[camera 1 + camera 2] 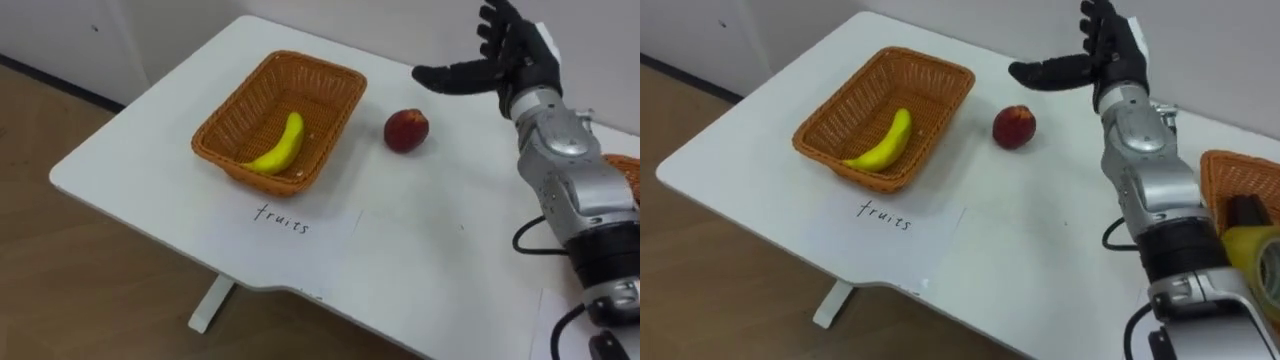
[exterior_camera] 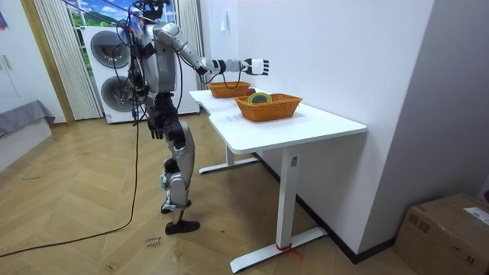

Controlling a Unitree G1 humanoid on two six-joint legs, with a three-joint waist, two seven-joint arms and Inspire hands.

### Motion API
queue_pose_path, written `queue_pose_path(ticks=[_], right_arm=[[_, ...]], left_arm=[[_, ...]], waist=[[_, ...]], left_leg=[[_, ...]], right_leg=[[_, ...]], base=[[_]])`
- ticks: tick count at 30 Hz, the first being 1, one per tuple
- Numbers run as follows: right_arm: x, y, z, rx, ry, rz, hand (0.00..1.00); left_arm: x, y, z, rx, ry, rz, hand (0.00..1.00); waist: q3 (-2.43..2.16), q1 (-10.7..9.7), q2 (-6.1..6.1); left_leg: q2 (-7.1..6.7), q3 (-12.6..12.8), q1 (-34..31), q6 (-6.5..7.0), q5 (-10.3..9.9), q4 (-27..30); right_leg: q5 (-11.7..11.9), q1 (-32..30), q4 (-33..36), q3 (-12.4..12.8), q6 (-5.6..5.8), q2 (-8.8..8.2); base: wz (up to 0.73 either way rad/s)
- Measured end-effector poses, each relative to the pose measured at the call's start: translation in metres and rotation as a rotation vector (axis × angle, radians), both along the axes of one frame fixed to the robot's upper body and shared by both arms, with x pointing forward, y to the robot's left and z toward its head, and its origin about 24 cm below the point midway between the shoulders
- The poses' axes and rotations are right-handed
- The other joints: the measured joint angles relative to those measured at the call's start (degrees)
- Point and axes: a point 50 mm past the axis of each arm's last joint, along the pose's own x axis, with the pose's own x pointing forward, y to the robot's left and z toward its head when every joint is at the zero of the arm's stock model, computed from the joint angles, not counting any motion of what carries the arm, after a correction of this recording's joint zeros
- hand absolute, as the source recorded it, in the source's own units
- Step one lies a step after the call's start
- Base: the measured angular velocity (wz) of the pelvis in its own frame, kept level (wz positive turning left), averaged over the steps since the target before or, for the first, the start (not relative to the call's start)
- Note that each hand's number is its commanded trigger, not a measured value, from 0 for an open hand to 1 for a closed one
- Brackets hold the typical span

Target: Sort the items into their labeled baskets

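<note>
A home room: stacked washing machines (image 2: 113,53), curtains (image 2: 53,53), parquet floor (image 2: 76,198).

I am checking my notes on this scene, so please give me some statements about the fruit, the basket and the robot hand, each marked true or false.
1. The banana lies in the basket. True.
2. The apple is in that basket too. False: it sits on the table, beside the basket.
3. The right robot hand holds the apple. False: it is open and holds nothing.
4. A sheet of paper lies in front of the basket. True.
</note>
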Motion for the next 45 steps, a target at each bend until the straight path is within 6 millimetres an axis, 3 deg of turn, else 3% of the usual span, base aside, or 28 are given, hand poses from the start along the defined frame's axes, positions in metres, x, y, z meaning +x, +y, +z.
queue_pose_path(ticks=[8, 12, 17, 27, 45], right_arm=[[0.008, -0.007, -0.013, 0.066, 0.083, -0.053, 0.0], [0.008, -0.009, -0.02, 0.07, 0.111, -0.051, 0.0], [0.006, -0.014, -0.031, 0.102, 0.156, -0.078, 0.0], [0.007, -0.014, -0.028, 0.106, 0.133, -0.093, 0.0], [0.01, -0.01, -0.023, 0.102, 0.115, -0.061, 0.0]], left_arm=[[0.019, -0.013, -0.001, -0.011, -0.043, -0.028, 0.0], [0.02, -0.016, -0.004, -0.013, -0.028, -0.045, 0.0], [0.02, -0.017, -0.004, -0.005, -0.029, -0.055, 0.0], [0.032, -0.019, -0.003, -0.011, -0.059, -0.082, 0.0], [0.019, -0.018, -0.007, -0.018, -0.02, -0.077, 0.0]], waist=[[0.2, 1.3, 0.16], [0.96, 2.2, 0.33], [1.49, 2.8, -0.25], [1.51, 2.9, -0.35], [1.47, 3.5, -0.32]], left_leg=[[-0.02, 0.1, -3.4, -0.07, 0.8, 0.0], [0.1, 0.7, -4.8, -0.01, 0.9, 0.0], [0.17, 2.6, -7.0, 0.25, 1.2, 0.1], [0.14, 3.7, -7.8, 0.54, 1.4, 0.0], [0.33, 4.3, -7.5, 0.55, 1.4, 0.1]], right_leg=[[0.2, -3.9, 0.6, -0.2, -0.23, -0.08], [0.2, -5.7, 0.8, -0.1, -0.23, -0.25], [0.2, -7.7, 0.8, -0.1, -0.19, -0.68], [0.4, -8.4, 0.9, 0.0, 0.03, -0.8], [0.4, -8.6, 1.5, 0.2, 0.03, -0.88]], base=[[0.01], [-0.02], [0.02], [0.0], [0.0]])
